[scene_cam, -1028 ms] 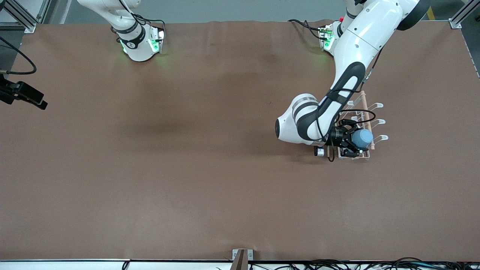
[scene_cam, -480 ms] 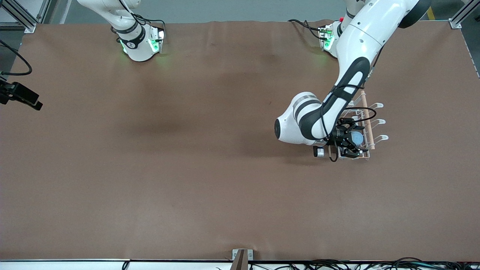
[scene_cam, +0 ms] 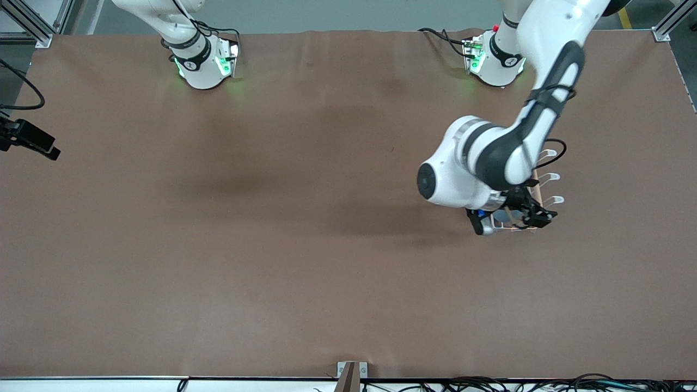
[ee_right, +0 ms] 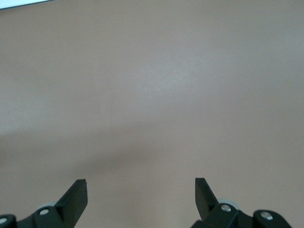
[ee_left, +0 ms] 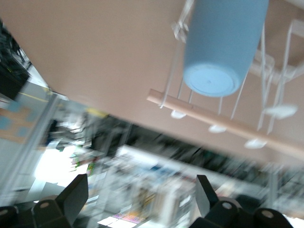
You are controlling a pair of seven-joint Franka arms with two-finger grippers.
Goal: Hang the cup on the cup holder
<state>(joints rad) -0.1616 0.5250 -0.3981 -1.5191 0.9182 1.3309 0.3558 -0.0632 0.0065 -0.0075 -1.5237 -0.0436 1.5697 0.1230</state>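
Note:
In the left wrist view the light-blue cup [ee_left: 223, 47] hangs mouth-down on a prong of the white wire cup holder [ee_left: 266, 111], its flat bottom toward the camera, beside the wooden dowel [ee_left: 223, 122]. My left gripper [ee_left: 137, 195] is open and apart from the cup, with nothing between its fingers. In the front view it [scene_cam: 536, 216] hovers over the holder's end nearer the camera. Only the holder's prongs [scene_cam: 551, 177], part of the dowel and the near-end wires show there, and the wrist partly hides the cup. My right gripper [ee_right: 141, 194] waits open over bare table at the right arm's end [scene_cam: 30, 142].
Brown cloth covers the table [scene_cam: 272, 245]. The two arm bases [scene_cam: 204, 62] [scene_cam: 493, 62] stand along the edge farthest from the camera. A small metal bracket [scene_cam: 351, 372] and loose cables [scene_cam: 517, 384] lie at the edge nearest it.
My left gripper opened and let go of the cup, then drew back and swung round over the holder. The cup stays on the prong. The right gripper shifted slightly.

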